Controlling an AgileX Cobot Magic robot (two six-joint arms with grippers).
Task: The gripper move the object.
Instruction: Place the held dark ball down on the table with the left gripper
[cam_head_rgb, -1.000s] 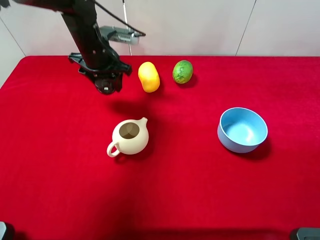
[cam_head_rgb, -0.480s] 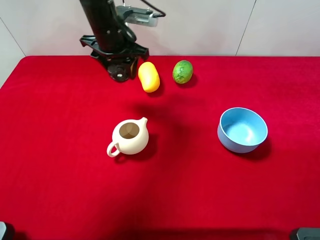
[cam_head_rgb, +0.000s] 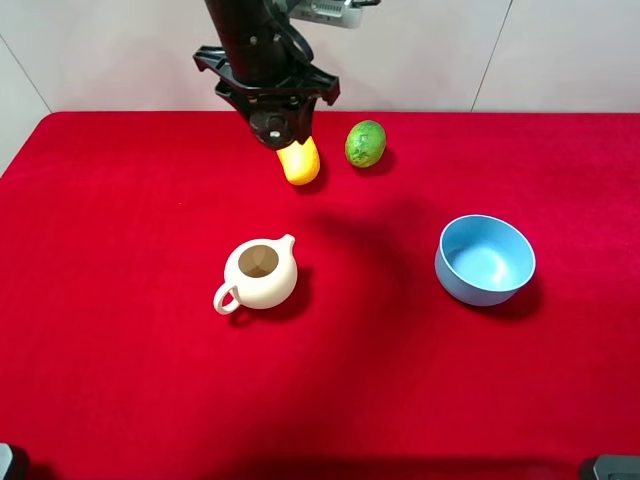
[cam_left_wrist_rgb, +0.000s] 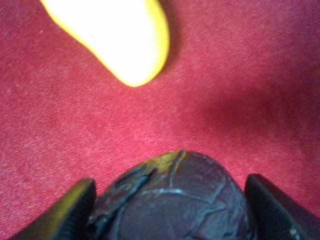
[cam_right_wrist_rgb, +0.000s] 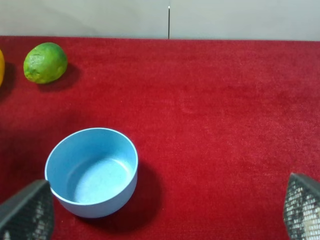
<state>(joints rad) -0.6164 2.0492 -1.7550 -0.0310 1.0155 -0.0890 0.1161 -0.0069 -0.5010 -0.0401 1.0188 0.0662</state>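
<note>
Left tool (cam_head_rgb: 272, 118): I log it pinching the dark purple rough-skinned fruit (cam_left_wrist_rgb: 172, 200), raised off the red bench (cam_head_rgb: 120, 380), close beside the yellow mango (cam_head_rgb: 300, 163). Right tool (cam_right_wrist_rgb: 162, 210): I read its fingers spread wide, over the bench near the blue bowl (cam_right_wrist_rgb: 92, 170).

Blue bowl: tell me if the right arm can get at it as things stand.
Probably yes. The right gripper is open, the blue bowl sits just ahead of it, empty, and only bare red cloth lies between them.
</note>
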